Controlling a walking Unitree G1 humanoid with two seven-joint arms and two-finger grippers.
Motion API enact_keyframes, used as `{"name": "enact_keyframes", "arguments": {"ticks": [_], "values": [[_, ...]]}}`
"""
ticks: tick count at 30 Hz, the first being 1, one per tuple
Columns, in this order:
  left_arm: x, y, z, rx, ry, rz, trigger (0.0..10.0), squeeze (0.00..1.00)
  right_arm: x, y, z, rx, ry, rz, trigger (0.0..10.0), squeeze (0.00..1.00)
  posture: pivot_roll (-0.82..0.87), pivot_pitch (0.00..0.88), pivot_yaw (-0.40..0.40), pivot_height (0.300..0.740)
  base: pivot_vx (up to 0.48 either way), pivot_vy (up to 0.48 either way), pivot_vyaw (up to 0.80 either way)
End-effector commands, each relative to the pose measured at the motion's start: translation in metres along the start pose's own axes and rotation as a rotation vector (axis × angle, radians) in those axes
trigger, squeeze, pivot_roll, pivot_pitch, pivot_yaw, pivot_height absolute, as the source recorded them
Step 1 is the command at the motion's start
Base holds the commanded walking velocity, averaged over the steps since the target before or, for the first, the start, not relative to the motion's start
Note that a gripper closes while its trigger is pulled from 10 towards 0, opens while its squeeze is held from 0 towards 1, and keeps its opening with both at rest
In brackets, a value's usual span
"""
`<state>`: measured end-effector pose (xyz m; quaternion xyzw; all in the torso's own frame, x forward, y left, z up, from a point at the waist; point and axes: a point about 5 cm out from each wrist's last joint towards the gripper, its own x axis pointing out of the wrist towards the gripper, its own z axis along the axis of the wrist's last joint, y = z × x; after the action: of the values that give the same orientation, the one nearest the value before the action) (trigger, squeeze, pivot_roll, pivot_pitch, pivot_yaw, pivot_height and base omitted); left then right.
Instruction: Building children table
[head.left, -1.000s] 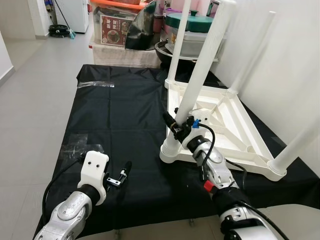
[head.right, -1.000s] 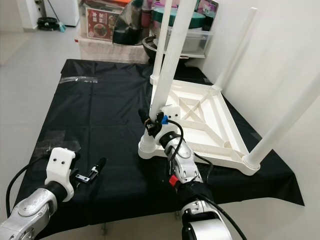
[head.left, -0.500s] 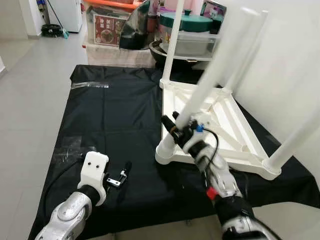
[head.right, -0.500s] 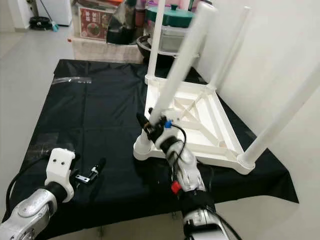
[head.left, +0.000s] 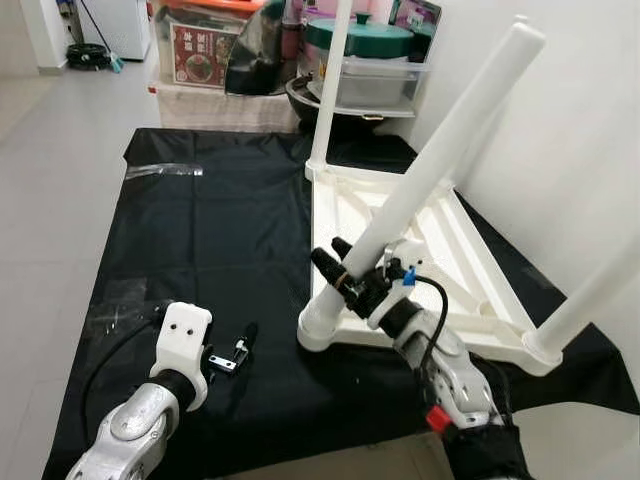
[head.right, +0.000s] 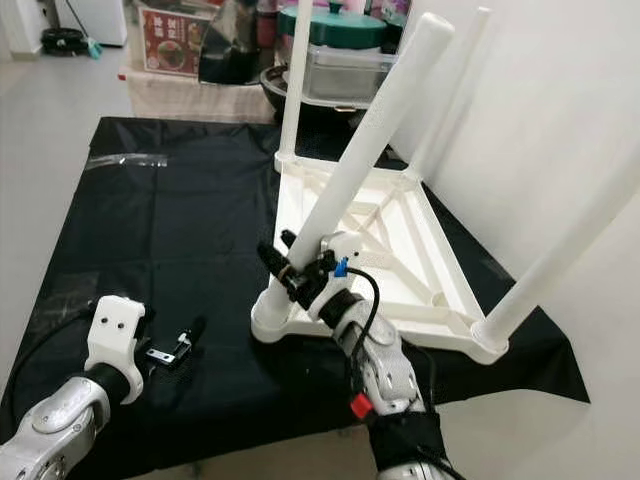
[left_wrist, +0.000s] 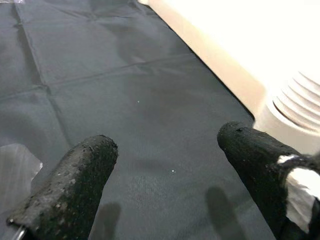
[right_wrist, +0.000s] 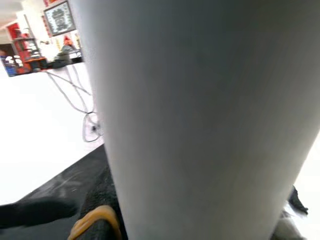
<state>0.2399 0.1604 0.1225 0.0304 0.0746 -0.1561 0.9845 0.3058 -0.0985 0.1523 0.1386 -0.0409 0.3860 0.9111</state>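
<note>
White plastic children's table (head.left: 430, 250) lies upside down on the black cloth sheet (head.left: 220, 230) covering a work table, legs up. Near-corner white tubular leg (head.left: 440, 140) leans markedly off vertical in its ribbed corner socket (head.left: 322, 322); the other legs stand seated. Right gripper (head.left: 352, 276) clamped around this leg low down, just above the socket. Judged step: seating or screwing the last leg. Next move likely calls for bringing the leg upright, then turning or pressing it home. Left gripper (head.left: 243, 343) hovers low over the sheet, fingers apart, holding nothing. Behind: clear plastic storage box (head.left: 368, 80) holding a green-lidded pot (head.left: 360, 38).
</note>
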Motion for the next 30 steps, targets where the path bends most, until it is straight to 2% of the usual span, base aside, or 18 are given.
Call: {"name": "enact_keyframes", "arguments": {"ticks": [1, 6, 8, 9, 15, 22, 30], "values": [[-0.001, 0.0, -0.006, -0.002, 0.028, -0.002, 10.0, 0.0, -0.003, 0.015, -0.026, 0.084, 0.134, 0.088, 0.0, 0.0, 0.09, 0.0, -0.134, 0.74, 0.0, 0.0, 0.0], [-0.003, 0.003, -0.007, -0.002, 0.034, 0.004, 10.0, 0.0, -0.008, 0.018, -0.021, 0.074, 0.154, 0.141, 0.0, 0.0, 0.09, 0.0, -0.135, 0.74, 0.0, 0.0, 0.0], [-0.005, 0.008, -0.009, 0.005, 0.043, 0.017, 10.0, 0.0, -0.011, 0.015, -0.016, 0.041, 0.17, 0.171, 0.0, 0.0, 0.09, 0.0, -0.137, 0.74, 0.0, 0.0, 0.0], [-0.006, 0.01, -0.01, 0.011, 0.047, 0.023, 10.0, 0.0, -0.009, 0.01, -0.011, 0.0, 0.175, 0.171, 0.0, 0.0, 0.09, 0.0, -0.139, 0.74, 0.0, 0.0, 0.0], [-0.009, 0.013, -0.012, 0.018, 0.056, 0.03, 10.0, 0.0, -0.003, 0.001, -0.001, -0.041, 0.184, 0.196, 0.0, 0.0, 0.1, 0.0, -0.14, 0.74, 0.0, 0.0, 0.0], [-0.011, 0.015, -0.013, 0.024, 0.062, 0.038, 10.0, 0.0, 0.005, -0.002, 0.0, -0.041, 0.209, 0.279, 0.0, 0.0, 0.11, 0.0, -0.147, 0.74, 0.0, 0.0, 0.0], [-0.014, 0.015, -0.016, 0.024, 0.068, 0.047, 10.0, 0.0, 0.017, -0.005, 0.008, -0.051, 0.158, 0.312, 0.0, 0.0, 0.13, 0.0, -0.157, 0.74, 0.0, 0.0, 0.0]]}}
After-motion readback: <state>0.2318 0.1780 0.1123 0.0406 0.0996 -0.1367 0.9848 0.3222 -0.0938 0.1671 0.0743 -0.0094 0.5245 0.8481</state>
